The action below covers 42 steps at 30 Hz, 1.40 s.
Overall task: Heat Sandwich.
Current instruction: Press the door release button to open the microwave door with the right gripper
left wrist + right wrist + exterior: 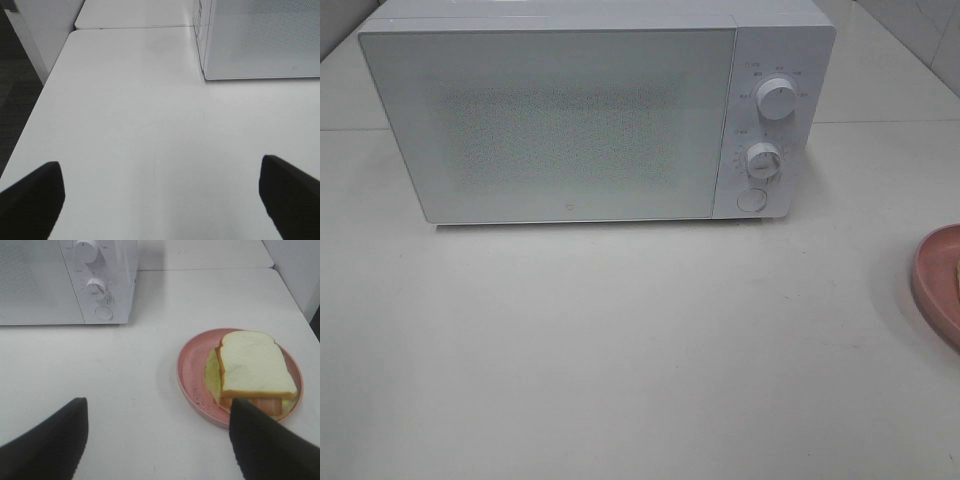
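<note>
A white microwave [590, 115] stands at the back of the table with its door shut; two knobs and a round button are on its right panel. It also shows in the left wrist view [260, 40] and the right wrist view [65, 280]. The sandwich [255, 367], white bread with red and yellow-green filling, lies on a round pink plate [192, 367] to the right of the microwave. Only the plate's edge [938, 280] shows in the exterior high view. My right gripper [155, 440] is open, above the table, short of the plate. My left gripper [160, 200] is open and empty over bare table left of the microwave.
The white table [620, 350] stretches in front of the microwave. Its left edge [37, 107] drops to a dark floor. A seam between two tabletops [135, 27] runs behind. A wall [295, 265] rises at the far right.
</note>
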{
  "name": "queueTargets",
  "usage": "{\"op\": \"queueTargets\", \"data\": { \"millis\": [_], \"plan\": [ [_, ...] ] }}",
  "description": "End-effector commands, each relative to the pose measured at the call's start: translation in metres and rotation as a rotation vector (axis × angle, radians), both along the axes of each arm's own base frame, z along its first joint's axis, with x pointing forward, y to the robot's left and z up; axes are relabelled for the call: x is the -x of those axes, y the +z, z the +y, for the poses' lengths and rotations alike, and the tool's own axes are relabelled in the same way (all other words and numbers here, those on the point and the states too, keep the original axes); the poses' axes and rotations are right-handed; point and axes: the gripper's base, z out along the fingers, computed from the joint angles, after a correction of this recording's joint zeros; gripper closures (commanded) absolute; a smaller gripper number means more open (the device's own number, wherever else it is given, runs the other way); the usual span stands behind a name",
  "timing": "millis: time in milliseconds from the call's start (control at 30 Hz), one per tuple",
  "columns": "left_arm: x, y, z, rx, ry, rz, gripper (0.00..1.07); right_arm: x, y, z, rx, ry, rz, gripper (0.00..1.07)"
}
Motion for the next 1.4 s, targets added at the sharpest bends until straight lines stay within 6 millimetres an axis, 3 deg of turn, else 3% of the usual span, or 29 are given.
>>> {"op": "queueTargets", "data": {
  "millis": [33,1400],
  "plan": [
    [-0.0007,-0.0004,-0.0005,0.004,-0.004,-0.001,0.01,0.0031,0.0005,0.0004,-0.011,0.004,-0.040,0.31],
    [-0.0007,-0.0004,-0.0005,0.004,-0.004,-0.001,0.01,0.0033,0.0001,0.0007,-0.014,0.006,-0.035,0.31]
  ]
}}
